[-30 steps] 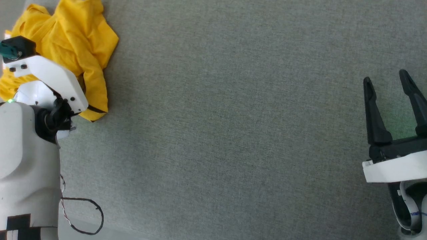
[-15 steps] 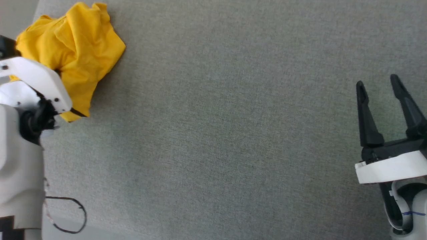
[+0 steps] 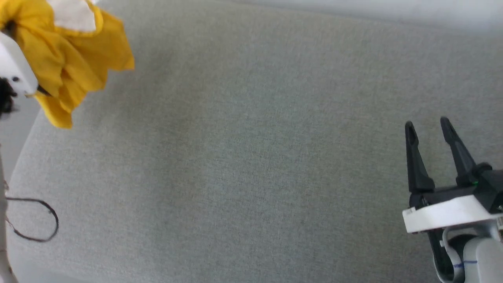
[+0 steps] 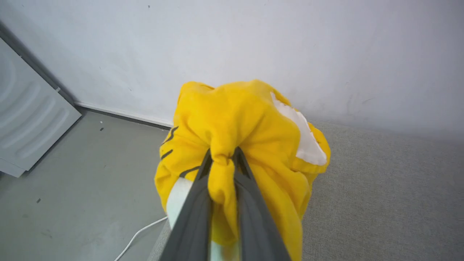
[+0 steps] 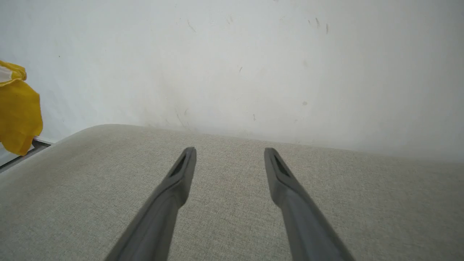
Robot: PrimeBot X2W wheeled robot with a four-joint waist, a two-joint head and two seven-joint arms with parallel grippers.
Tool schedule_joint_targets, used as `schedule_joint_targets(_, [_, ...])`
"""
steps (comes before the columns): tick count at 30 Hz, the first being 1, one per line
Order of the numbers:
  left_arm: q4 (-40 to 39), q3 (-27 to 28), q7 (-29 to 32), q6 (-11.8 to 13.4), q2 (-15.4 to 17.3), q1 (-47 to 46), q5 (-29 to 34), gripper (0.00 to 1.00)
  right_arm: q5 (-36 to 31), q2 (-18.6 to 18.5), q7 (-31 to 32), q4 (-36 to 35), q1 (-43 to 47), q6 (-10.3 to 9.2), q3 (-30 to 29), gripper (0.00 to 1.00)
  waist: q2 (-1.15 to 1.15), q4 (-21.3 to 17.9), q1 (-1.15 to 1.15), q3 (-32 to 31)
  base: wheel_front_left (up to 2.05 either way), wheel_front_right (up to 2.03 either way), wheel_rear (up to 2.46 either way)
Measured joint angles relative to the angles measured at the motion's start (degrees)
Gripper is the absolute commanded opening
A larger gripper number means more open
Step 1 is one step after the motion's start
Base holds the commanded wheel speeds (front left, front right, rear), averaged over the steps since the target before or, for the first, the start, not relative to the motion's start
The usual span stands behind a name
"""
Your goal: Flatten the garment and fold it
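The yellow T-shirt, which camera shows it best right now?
The left wrist view: the garment sits mid-frame, bunched and pinched in the shut left gripper, with its white patch and black strokes visible. The head view cuts the garment off at the upper-left corner; the right wrist view catches a yellow corner at its left edge.

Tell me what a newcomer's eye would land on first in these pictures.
First, the bright yellow garment with its white patch, bunched up and pinched in the shut left claw, at the head view's upper left. Next, the right claw, open and holding nothing, over the wide grey cloth surface at the lower right.
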Motion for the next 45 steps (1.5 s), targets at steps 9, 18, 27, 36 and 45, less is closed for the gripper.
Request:
schedule_joint_targets(9, [-3.7,-3.0,3.4,-1.4,0.5,-6.2,0.2,0.00,3.6,0.3,-3.1,4.0,3.5,0.00,-0.8,1.00,0.00,-1.5,-0.01,-7.8,0.00,0.00,0.00])
schedule_joint_targets(18, [-7.1,-9.8,5.6,-2.6,-5.3,-10.8,0.5,0.00,5.5,0.3,-4.6,6.6,6.8,0.00,-2.5,1.00,0.00,-4.1,0.00,-15.0,0.00,0.00,0.00])
schedule_joint_targets(27, [-10.6,-14.0,7.2,-2.6,-13.3,-10.7,-2.8,0.00,5.7,0.3,-4.6,5.6,7.9,0.00,-4.4,1.00,0.00,-9.8,0.00,-18.6,0.00,0.00,0.00])
schedule_joint_targets(36, [-13.9,-18.3,4.9,-0.8,-20.9,-6.4,-3.9,0.00,5.7,0.3,-3.3,2.5,7.7,-0.01,-7.1,1.00,0.00,-16.0,0.01,-18.1,0.00,0.00,0.00])
schedule_joint_targets(45, [-9.4,-23.0,-5.7,1.0,-24.3,1.6,-2.2,0.00,5.9,0.3,-3.3,2.2,5.4,-0.04,-7.1,1.00,0.00,-20.7,0.01,-14.1,0.00,0.00,0.00])
